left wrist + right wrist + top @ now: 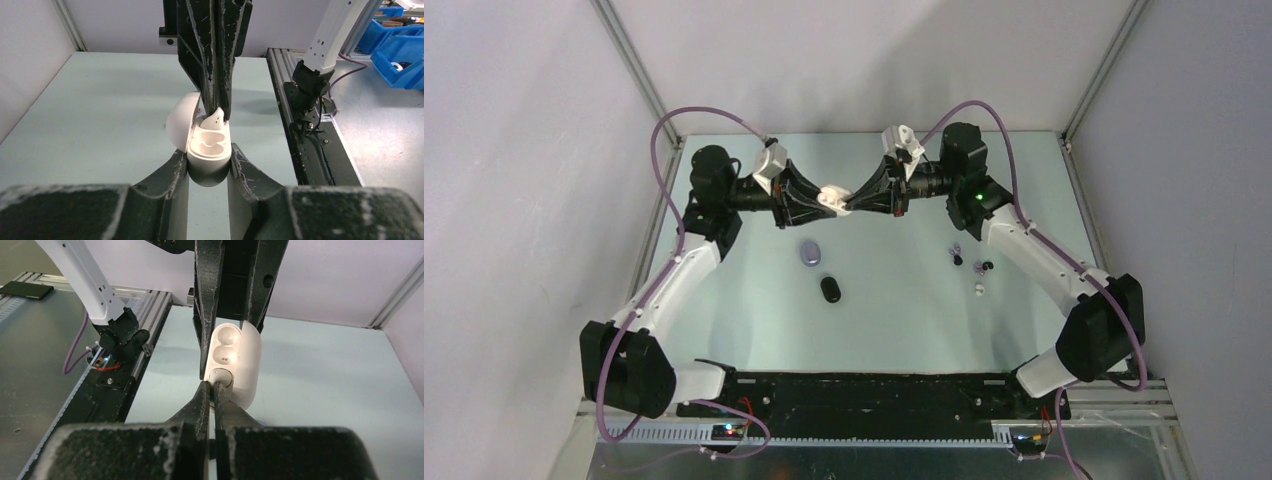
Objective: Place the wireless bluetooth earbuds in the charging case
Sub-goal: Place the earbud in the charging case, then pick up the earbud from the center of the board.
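Observation:
My left gripper is shut on the base of a white charging case, held above the table with its lid swung open. My right gripper meets it from the opposite side, shut on a white earbud that sits at one socket of the case. From the left wrist the bud shows under the right fingers; the socket nearer that camera is empty. Loose earbuds lie on the table at right: lavender, black and white.
A lavender case and a black case lie shut on the pale green table below the grippers. Grey walls and aluminium posts close in the back and sides. The black base rail runs along the near edge.

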{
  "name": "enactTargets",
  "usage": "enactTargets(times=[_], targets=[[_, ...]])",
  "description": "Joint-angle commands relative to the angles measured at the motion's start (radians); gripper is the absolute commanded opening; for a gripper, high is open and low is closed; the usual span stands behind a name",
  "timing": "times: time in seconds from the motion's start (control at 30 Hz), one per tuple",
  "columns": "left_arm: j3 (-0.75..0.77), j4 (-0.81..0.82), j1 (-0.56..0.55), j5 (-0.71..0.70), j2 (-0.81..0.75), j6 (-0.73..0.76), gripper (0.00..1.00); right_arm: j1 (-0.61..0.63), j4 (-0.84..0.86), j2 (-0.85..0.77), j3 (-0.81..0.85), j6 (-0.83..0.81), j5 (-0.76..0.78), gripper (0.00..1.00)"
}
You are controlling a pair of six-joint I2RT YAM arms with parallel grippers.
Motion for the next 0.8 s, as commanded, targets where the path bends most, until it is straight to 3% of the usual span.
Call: enactTargets(times=[0.0, 0.4, 0.67, 0.77], targets=[[0.032, 0.059, -0.005, 0.005, -0.017, 0.030, 0.00, -0.006, -0.008, 0.024, 0.028, 0.034, -0.045, 0.00], [0.025, 0.035, -0.001, -0.020, -0.011, 0.037, 0.00, -0.006, -0.020, -0.098, 0.036, 0.040, 0.051, 0.32], [0.013, 0.031, 0.002, -0.048, 0.013, 0.031, 0.00, -0.044, -0.356, -0.274, 0.025, -0.143, 0.076, 0.35], [0.009, 0.028, 0.002, -0.057, 0.014, 0.025, 0.00, -0.103, -0.633, -0.319, 0.020, -0.303, 0.118, 0.36]])
